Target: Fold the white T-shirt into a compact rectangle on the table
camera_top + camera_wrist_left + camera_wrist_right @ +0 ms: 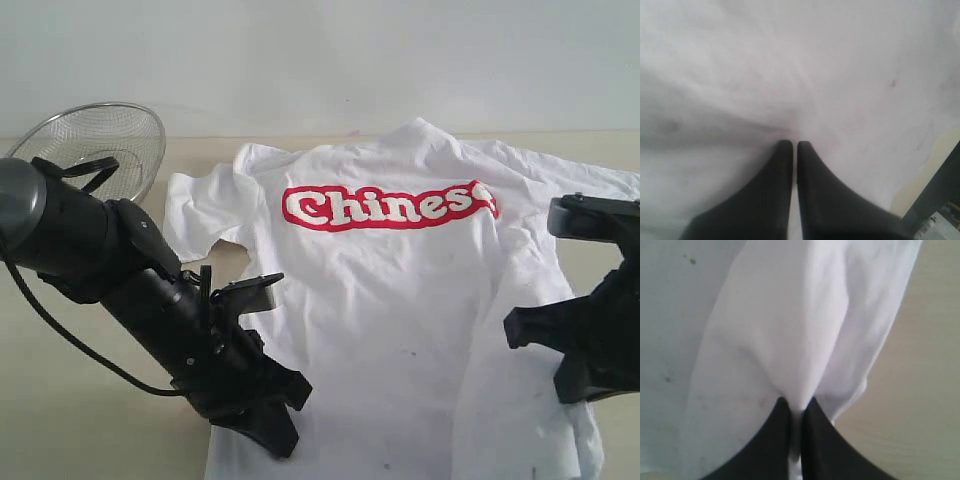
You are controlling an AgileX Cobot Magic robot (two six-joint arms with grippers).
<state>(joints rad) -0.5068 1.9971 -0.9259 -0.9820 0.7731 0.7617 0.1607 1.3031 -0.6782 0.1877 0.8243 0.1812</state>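
Here's the white T-shirt [400,300], spread out on the table [80,430] with its printed side up, and I'm taking the red band [385,207] with the white lettering as my marker. The band runs across the chest. A fold of cloth bends the last letter, but I can still read "Chinese". The collar peak sits just past the band on its far side, and the long plain body of the shirt runs from the band toward me, wrinkled and dotted with a few small dark specks. My left gripper [795,145] is down on the hem side of the band, at the shirt's edge below the "C" end. Its jaws are pressed tight together, with only a hairline between them. The cloth puckers in toward the tips, so I read that as a pinch on the fabric. My right gripper [797,402] is at the opposite edge, on the hem side again but out past the end of the band where the lettering gets bent. Its jaws are closed on a ridge of white cloth that rises straight out from between the tips, with bare tabletop showing just beside that fold. A short sleeve lies crumpled beyond the "C" end of the band, and a gap of table shows between it and the body. Farther out the same way, clear of the shirt, a wire-mesh bowl [100,140] stands tilted on the table.
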